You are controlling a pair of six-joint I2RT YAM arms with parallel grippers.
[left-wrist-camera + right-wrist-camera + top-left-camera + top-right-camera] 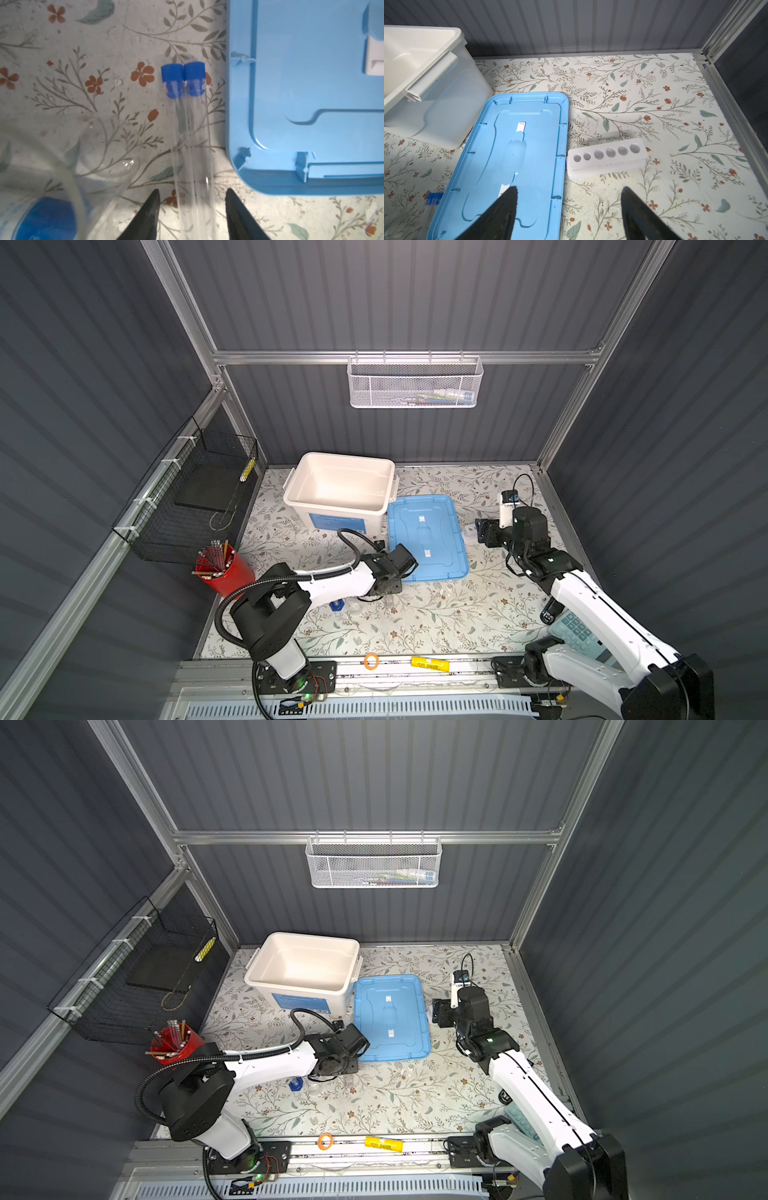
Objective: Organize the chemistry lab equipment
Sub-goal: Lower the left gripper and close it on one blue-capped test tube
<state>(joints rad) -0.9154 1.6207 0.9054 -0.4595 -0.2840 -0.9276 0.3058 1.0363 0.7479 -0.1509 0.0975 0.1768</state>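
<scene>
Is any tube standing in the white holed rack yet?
No: in the right wrist view all six holes of the white holed rack are empty, with nothing sticking out of them.

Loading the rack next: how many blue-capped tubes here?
2, side by side: one tube beside the blue lid, the other tube against it, both between the left gripper's open jaws. Others may be hidden.
</scene>
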